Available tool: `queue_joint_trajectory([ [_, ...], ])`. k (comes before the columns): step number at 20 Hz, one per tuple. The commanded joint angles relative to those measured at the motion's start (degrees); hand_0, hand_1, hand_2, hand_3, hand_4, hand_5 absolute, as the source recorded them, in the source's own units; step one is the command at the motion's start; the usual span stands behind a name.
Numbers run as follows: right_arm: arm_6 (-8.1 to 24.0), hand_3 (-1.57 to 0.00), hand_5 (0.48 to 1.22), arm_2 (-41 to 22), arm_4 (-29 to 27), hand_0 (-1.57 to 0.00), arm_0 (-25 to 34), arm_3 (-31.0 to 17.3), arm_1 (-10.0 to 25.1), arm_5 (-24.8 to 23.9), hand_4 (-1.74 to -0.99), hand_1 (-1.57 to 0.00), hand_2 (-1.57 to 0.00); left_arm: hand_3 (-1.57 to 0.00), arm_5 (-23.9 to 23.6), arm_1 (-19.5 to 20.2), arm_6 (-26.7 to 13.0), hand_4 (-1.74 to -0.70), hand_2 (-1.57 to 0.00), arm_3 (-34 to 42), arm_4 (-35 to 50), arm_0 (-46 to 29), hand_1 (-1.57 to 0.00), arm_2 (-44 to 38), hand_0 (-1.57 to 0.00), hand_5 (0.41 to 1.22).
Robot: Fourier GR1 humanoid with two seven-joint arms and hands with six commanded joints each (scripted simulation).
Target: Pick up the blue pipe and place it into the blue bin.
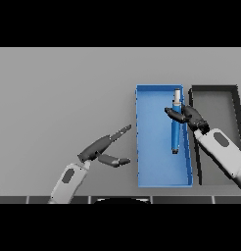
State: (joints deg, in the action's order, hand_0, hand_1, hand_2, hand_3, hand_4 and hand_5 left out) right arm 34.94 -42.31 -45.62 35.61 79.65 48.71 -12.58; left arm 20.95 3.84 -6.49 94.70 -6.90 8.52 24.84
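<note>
The blue pipe (176, 131), long and thin with a grey top end, hangs upright-looking over the right side of the blue bin (149, 147). My right hand (188, 114) reaches in from the lower right and has its fingers curled round the pipe near its upper part. My left hand (105, 147) is open over the table left of the bin, fingers straight and pointing toward the bin's left wall, thumb spread below.
A black bin (233, 98) stands directly right of the blue bin, partly covered by my right forearm. The grey table (59, 98) stretches wide to the left and back.
</note>
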Motion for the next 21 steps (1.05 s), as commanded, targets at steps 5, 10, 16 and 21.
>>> queue_joint_trajectory([
  [5,-0.01,-0.05,0.868,-3.8,1.15,-0.1,1.7,0.22,2.16,2.75,-1.071,-0.09,-0.09,0.0,-0.25,-0.55,0.09,-0.89,0.0,0.29,-0.53,-0.48,0.0,0.86,0.0,0.426],
  [10,-0.11,-0.02,0.734,-6.23,3.72,-0.03,2.44,-0.43,2.12,4.31,-1.038,-0.03,-0.03,0.0,-0.57,-0.38,-0.03,-0.89,0.0,0.31,-0.89,-0.35,0.0,0.71,0.0,0.429],
  [16,-0.83,0.0,0.665,-7.05,4.96,-0.01,3.21,-1.62,1.56,5.36,-1.022,-0.01,-0.01,0.0,-1.01,-0.71,0.07,-0.89,0.0,0.03,-1.3,-0.68,0.0,0.92,0.0,0.431],
  [21,-0.65,0.0,0.643,-7.09,4.8,-0.01,3.25,-1.15,2.03,5.9,-1.022,-0.01,-0.01,0.0,-1.18,-1.82,-2.06,-0.88,0.0,1.42,-0.73,0.46,0.0,1.25,0.0,0.431],
])
